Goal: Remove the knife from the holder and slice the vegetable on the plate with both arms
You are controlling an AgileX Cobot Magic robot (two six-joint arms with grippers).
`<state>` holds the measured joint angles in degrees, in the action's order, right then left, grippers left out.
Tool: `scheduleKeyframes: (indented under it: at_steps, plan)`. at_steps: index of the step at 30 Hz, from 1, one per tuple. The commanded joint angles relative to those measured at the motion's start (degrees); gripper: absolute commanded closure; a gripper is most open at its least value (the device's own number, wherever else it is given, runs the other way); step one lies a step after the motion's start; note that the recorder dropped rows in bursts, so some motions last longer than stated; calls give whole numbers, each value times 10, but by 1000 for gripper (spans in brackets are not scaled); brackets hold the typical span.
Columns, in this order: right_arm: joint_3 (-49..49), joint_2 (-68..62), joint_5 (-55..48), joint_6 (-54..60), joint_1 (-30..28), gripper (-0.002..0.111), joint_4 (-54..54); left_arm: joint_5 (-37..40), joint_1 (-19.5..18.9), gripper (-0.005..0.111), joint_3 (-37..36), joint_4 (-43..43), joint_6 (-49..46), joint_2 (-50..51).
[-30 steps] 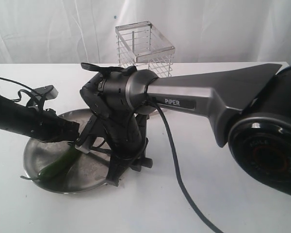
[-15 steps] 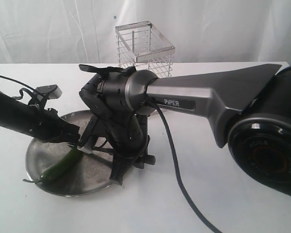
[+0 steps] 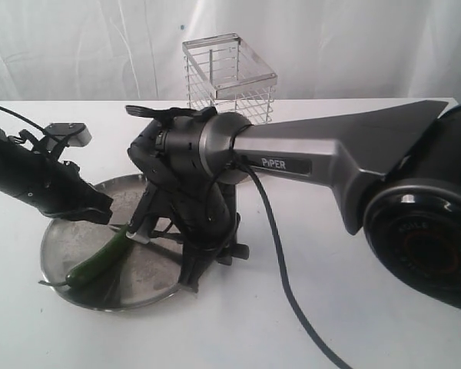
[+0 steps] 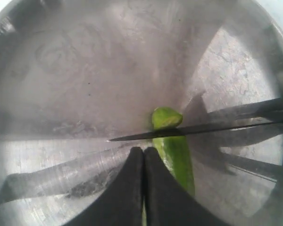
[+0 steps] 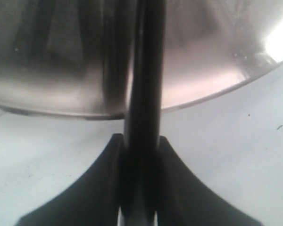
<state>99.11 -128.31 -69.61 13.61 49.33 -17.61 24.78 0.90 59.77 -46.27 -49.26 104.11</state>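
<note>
We are seeing the right gripper [image 5: 139, 137] clamping the knife [image 4: 198, 128], its blade crossing the pepper [image 3: 100, 260] on the plate [image 3: 150, 273], lower left of the exterior view; the left gripper [image 4: 143, 150] is hovering pinched shut.

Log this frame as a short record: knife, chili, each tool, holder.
knife: blade laid across the green chili pepper near one end
green chili pepper: lying on the steel plate
right tool: shut on the knife handle
left tool: shut, empty, just above the green chili pepper
wire holder: upright behind the steel plate, no knife visible inside
</note>
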Motion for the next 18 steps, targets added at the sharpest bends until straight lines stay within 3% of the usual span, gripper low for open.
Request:
scheduleKeyframes:
  at_steps: [1,7,18]
  plan:
    - [-35,10,-3,-20,-3,108,-65,17,4,107,-4,0,7,-5]
    - [-45,18,-3,-34,-13,108,-85,18,4,107,-4,-2,9,-5]
    - [-45,25,-3,8,8,108,-10,14,4,107,-4,-26,9,-5]
